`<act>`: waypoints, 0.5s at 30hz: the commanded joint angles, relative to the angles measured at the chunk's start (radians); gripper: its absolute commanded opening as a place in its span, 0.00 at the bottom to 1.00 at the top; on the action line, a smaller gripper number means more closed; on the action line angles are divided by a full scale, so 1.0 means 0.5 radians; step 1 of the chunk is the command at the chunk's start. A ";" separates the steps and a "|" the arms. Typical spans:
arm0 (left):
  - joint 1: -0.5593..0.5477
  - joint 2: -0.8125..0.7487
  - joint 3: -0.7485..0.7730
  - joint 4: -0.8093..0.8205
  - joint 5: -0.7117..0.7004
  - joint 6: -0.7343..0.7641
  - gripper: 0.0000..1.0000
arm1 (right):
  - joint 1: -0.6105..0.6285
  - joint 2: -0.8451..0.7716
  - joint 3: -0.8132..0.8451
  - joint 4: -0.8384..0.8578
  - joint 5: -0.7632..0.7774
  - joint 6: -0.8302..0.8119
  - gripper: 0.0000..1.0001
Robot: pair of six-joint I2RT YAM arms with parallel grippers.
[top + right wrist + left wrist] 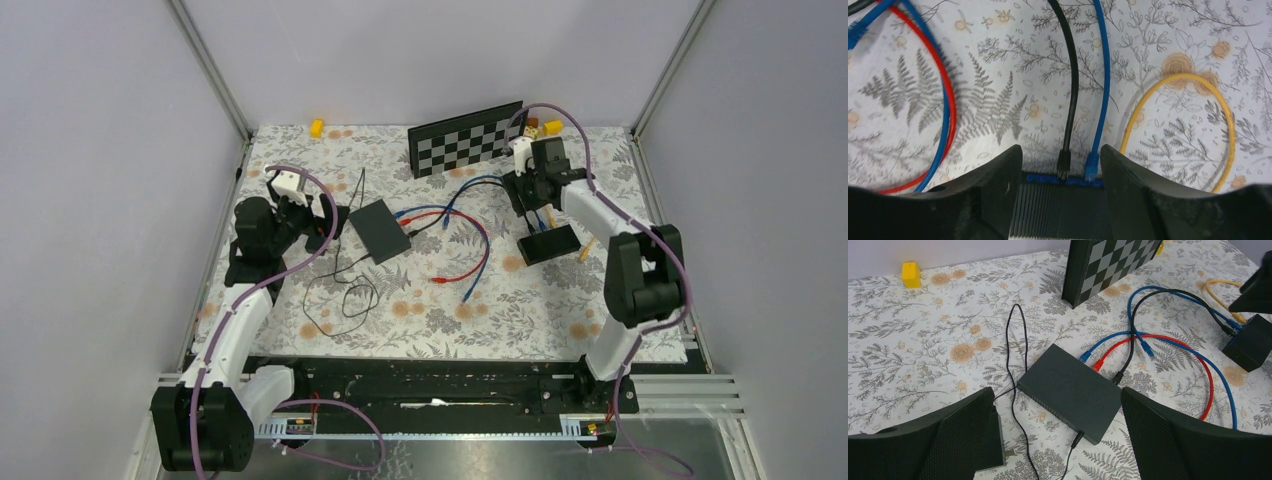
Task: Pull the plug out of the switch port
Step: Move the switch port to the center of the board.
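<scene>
A small black switch (1063, 210) with a ribbed top and a blue port edge lies under my right gripper (1060, 150). A black plug (1063, 162) and a blue plug (1091, 165) sit in its ports, between the open fingers (998, 180). In the top view this switch (548, 244) lies right of centre with my right gripper (530, 198) over its far edge. A larger dark switch (1073, 390) lies ahead of my open, empty left gripper (1058, 395), with blue (1085, 356), red (1098, 365) and black (1118, 377) plugs on its far side.
A checkerboard (465, 138) stands at the back. Red, blue and black cables (465, 245) loop between the two switches, and a yellow cable (1198, 80) curves to the right. A black power adapter (993, 440) lies by my left finger. A yellow block (317, 127) sits far left.
</scene>
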 commanded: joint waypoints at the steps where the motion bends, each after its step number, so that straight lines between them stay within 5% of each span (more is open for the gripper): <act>1: 0.010 -0.010 -0.009 0.111 0.070 0.010 0.99 | 0.010 0.264 0.232 -0.164 0.053 -0.095 0.63; 11: 0.010 0.020 -0.016 0.120 0.070 0.020 0.99 | 0.010 0.598 0.403 -0.266 0.113 -0.241 0.54; 15: 0.010 0.022 -0.018 0.117 0.069 0.022 0.99 | 0.015 0.659 0.418 -0.318 0.051 -0.319 0.41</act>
